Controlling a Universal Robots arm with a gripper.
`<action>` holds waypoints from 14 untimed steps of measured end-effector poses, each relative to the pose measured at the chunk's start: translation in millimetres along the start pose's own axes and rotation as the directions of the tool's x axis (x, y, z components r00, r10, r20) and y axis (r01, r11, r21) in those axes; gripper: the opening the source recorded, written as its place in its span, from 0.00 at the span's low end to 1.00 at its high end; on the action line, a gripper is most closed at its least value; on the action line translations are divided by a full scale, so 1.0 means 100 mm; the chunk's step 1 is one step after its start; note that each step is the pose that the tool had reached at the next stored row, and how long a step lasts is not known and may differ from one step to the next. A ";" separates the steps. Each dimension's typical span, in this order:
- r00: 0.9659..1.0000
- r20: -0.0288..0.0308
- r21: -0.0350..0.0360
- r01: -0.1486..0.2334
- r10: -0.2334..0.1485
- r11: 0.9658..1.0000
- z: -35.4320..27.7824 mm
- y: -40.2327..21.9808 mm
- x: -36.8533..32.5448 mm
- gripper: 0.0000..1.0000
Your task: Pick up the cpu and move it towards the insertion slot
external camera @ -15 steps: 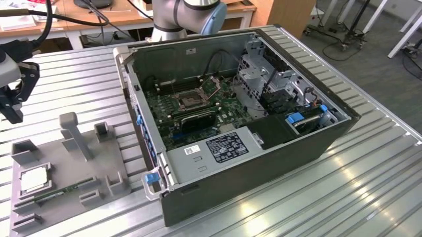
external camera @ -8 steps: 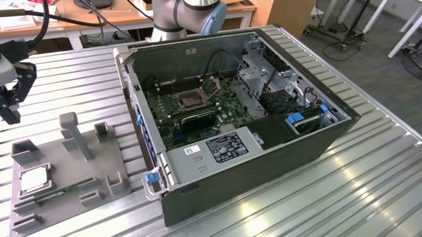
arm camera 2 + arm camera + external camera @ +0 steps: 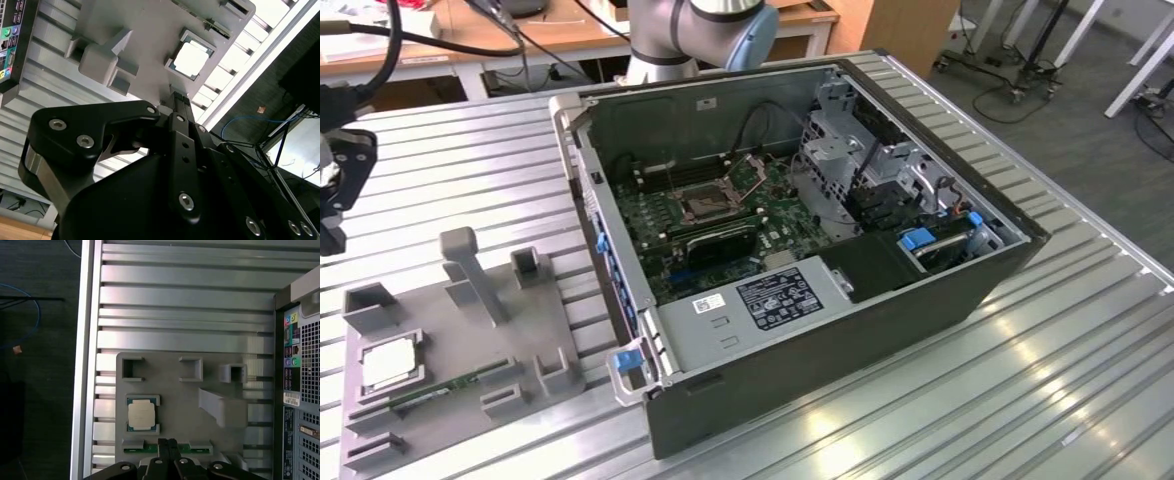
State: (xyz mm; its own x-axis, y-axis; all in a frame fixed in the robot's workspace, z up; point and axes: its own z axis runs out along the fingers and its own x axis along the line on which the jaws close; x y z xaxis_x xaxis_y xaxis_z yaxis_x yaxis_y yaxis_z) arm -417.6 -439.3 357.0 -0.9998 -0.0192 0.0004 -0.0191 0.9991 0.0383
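The cpu (image 3: 141, 415) is a small square chip with a shiny silver top and lies flat in a recess of the grey holder plate (image 3: 170, 385). In the exterior view the cpu (image 3: 387, 362) sits at the near left of the table. My gripper (image 3: 167, 444) hangs above the holder, shut with nothing between its fingers, apart from the chip and beside it over the green memory stick (image 3: 186, 447). In the second wrist view the fingertips (image 3: 176, 95) point down just short of the cpu (image 3: 191, 59). The insertion slot (image 3: 707, 203) is a silver-framed square socket on the motherboard inside the open case.
The open computer case (image 3: 854, 310) fills the middle of the slatted aluminium table (image 3: 1014, 400). Upright grey posts (image 3: 470, 270) rise from the holder plate. The table's edge (image 3: 85, 390) runs close to the holder, with dark floor beyond. The arm's base (image 3: 694, 40) stands behind the case.
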 end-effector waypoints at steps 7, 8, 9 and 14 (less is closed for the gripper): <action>1.000 0.000 0.000 0.000 0.000 1.000 0.003 0.002 0.096 0.11; 1.000 0.000 0.000 0.000 0.000 1.000 0.004 0.002 0.107 0.11; 1.000 0.000 0.000 0.000 0.000 1.000 0.004 0.002 0.116 0.11; 1.000 0.000 0.000 0.000 0.000 1.000 0.004 0.002 0.129 0.11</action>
State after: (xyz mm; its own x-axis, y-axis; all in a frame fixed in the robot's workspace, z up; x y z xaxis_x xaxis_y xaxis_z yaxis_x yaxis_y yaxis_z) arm -430.5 -439.3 356.6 -0.9998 -0.0191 0.0005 -0.0191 0.9991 0.0382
